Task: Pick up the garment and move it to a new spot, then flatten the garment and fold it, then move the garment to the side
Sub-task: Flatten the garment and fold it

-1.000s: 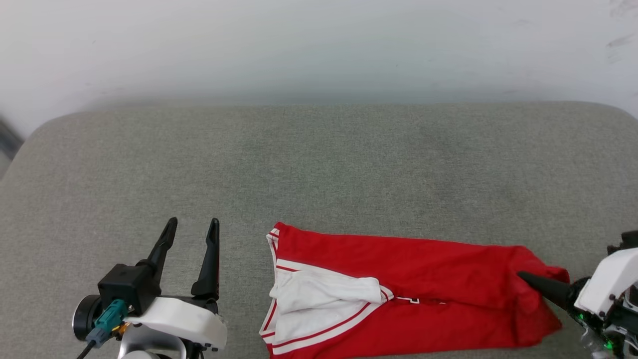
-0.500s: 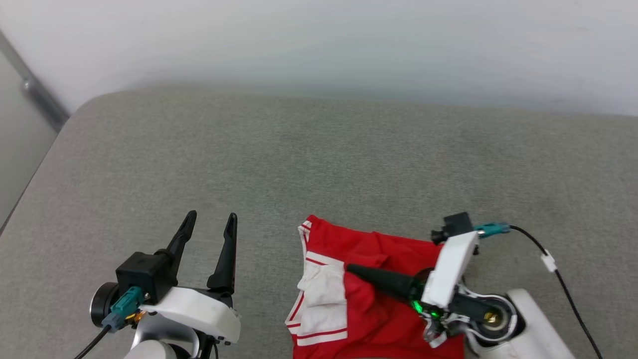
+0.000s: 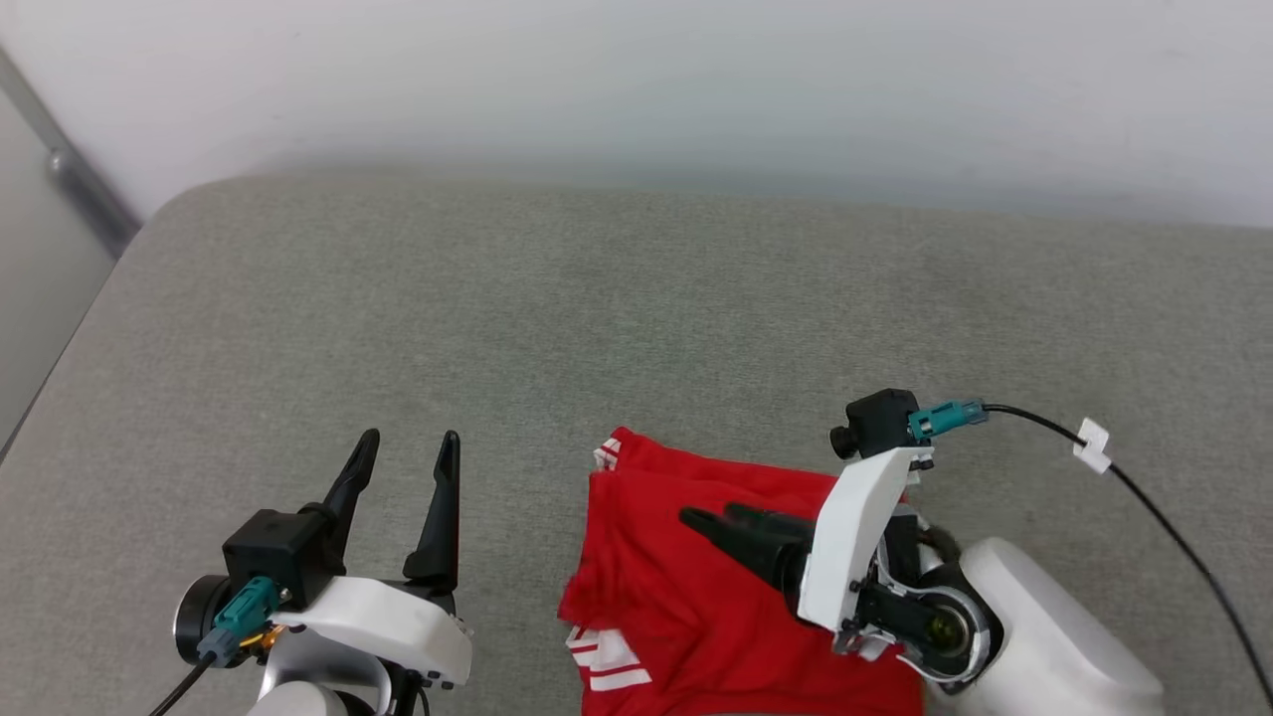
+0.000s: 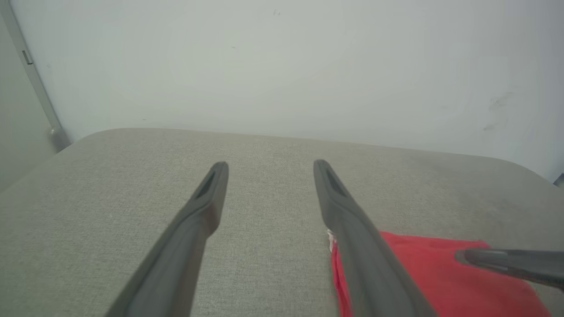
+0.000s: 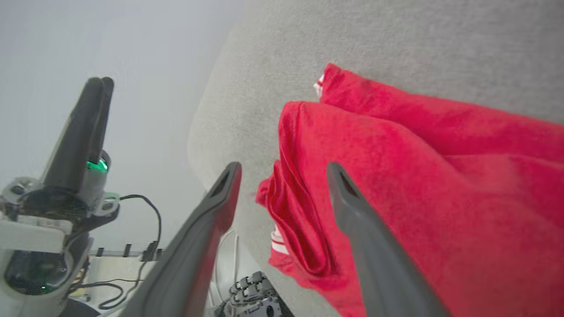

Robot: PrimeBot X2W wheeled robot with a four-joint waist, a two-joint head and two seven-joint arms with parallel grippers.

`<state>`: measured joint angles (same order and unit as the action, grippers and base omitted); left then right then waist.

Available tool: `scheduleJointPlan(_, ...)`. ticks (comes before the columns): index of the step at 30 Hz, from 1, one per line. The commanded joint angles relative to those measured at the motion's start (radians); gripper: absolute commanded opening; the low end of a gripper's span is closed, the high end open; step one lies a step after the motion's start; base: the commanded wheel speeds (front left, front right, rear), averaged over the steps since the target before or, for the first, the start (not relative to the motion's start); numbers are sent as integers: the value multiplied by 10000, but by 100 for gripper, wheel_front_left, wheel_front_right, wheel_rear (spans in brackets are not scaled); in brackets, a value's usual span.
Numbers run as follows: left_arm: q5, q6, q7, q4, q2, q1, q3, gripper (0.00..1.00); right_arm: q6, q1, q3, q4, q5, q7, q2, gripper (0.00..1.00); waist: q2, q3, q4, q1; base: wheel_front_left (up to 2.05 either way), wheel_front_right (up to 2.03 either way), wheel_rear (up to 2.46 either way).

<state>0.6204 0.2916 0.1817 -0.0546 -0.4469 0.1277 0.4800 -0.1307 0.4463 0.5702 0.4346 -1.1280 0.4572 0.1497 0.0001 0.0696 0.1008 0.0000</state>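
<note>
The garment (image 3: 696, 597) is found folded in a red heap at the near edge of the grey cushion (image 3: 636, 328). The right gripper (image 3: 708, 514) is held over that same edge, above the cloth, jaws spread and empty. The left gripper (image 3: 410, 440) is held over the cushion's near left part, jaws wide, nothing gripped.

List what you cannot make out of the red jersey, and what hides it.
- Head view: the red jersey has its near edge cut off by the frame bottom; its right side sits behind the right gripper.
- Left wrist view: a finger of the left gripper hides part of its edge.
</note>
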Motion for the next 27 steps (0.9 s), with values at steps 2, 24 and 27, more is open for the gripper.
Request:
scheduleJointPlan(2, 13, 119, 56, -26, -60, -148, -52, 100, 0, 508, 599, -303, 2211, -1276, 1052, 100, -1, -139, -382, 0, 0, 0, 0)
scheduleJointPlan(24, -276, 483, 667, 263, -363, -931, -576, 100, 0, -4066, -5707, -4907, 8415, -4414, 73, 100, -1, -795, -1270, 0, 0, 0, 0)
scheduleJointPlan(27, -334, 442, 678, 384, -339, -927, -513, 100, 0, -4811, -5803, -5599, 8770, -4169, -244, 100, -1, -769, -1310, 0, 0, 0, 0)
